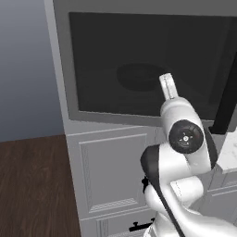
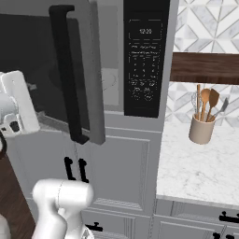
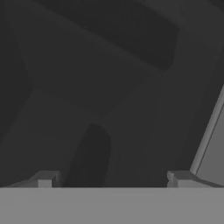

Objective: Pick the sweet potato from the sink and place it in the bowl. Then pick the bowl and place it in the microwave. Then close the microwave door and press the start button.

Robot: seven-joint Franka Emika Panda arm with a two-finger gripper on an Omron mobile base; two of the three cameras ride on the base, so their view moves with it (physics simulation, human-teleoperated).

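The microwave door (image 1: 115,46) stands partly open, and its dark glass window faces me. Its long black bar handle (image 2: 70,79) hangs at the door's free edge. To the right of the door are a strip of the microwave's grey interior (image 2: 109,79) and the black control panel (image 2: 144,60). My gripper (image 3: 113,181) is open and close to the glass, with nothing between its fingertips (image 3: 46,178). The white hand (image 2: 14,102) sits left of the handle, against the door's outer face. A dim round shape (image 1: 139,76) shows behind the glass; I cannot tell whether it is the bowl. The sweet potato and sink are out of view.
Grey panelled cabinet doors (image 1: 111,171) lie below the microwave. At the right, a marble counter (image 2: 200,163) carries a beige crock of wooden utensils (image 2: 201,128) under a dark wooden shelf (image 2: 205,67). Dark wood floor (image 1: 32,185) lies to the left.
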